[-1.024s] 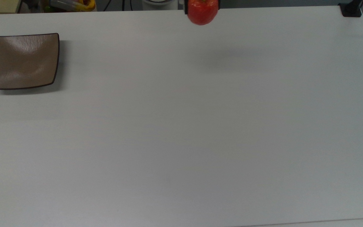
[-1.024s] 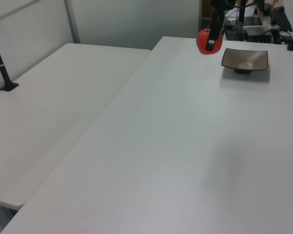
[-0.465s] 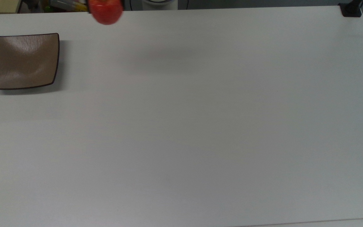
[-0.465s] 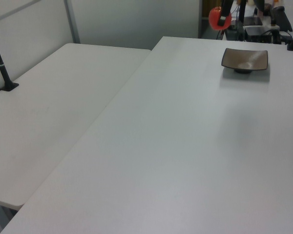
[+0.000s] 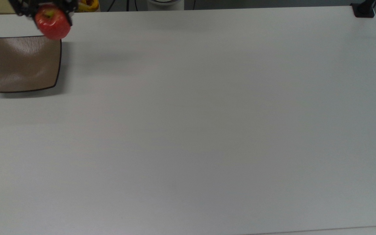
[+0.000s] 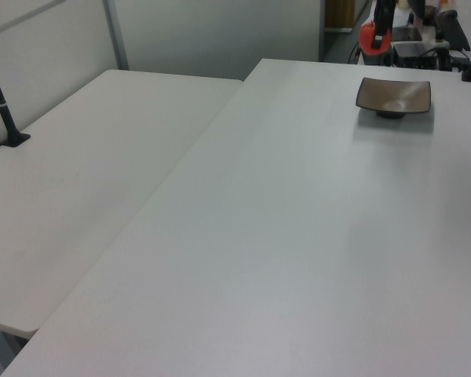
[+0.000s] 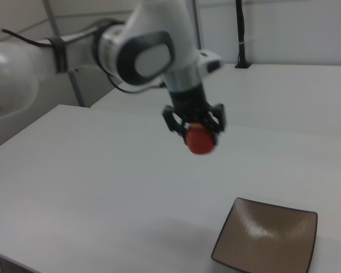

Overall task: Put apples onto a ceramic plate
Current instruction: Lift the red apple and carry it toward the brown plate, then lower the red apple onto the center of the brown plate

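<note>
A red apple (image 5: pixel 52 23) with a yellow-green stem patch hangs in the air, and my gripper (image 5: pixel 44 9) is shut on it from above. In the top view it overlaps the far right corner of the square tan ceramic plate (image 5: pixel 21 68), which lies flat at the table's left end. The right view shows the apple (image 7: pixel 200 140) under my gripper (image 7: pixel 194 124), held well above the table and to the left of the plate (image 7: pixel 270 239). In the left view the apple (image 6: pixel 368 35) appears beyond the plate (image 6: pixel 393 95), near the table's far edge.
The long white table (image 5: pixel 207 130) stretches to the top view's right. A black post base (image 5: pixel 363 10) sits at its far right corner. A second white table (image 6: pixel 86 173) adjoins on the left view's left. Cables and clutter (image 5: pixel 86 4) lie behind the far edge.
My gripper has carried the apple steadily toward the top view's left along the far edge, from mid-table to the plate's far right corner. The plate has not moved.
</note>
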Action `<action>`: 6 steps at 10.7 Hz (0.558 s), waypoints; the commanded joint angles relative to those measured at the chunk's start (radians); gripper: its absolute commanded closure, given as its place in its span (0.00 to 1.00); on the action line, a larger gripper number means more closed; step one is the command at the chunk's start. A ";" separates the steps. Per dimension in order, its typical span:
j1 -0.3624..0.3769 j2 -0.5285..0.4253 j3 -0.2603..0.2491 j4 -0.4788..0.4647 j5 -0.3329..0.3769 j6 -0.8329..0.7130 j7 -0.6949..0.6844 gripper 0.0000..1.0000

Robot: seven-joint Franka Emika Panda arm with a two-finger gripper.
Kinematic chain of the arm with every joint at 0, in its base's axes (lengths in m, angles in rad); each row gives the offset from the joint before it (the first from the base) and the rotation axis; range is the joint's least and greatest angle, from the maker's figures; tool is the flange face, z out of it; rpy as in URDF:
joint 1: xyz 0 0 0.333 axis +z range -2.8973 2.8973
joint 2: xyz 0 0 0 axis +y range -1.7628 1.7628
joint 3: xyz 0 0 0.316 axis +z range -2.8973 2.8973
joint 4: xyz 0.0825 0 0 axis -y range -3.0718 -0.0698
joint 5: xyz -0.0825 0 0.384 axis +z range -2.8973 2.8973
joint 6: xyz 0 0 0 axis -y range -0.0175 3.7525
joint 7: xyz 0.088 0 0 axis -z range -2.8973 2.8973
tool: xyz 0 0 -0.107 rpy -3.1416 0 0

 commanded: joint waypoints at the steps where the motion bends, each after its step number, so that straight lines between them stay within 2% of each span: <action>1: -0.081 0.074 -0.049 -0.051 0.087 0.118 -0.177 0.64; 2: -0.096 0.111 -0.074 -0.053 0.118 0.149 -0.228 0.64; 6: -0.168 0.208 -0.075 -0.083 0.129 0.268 -0.333 0.64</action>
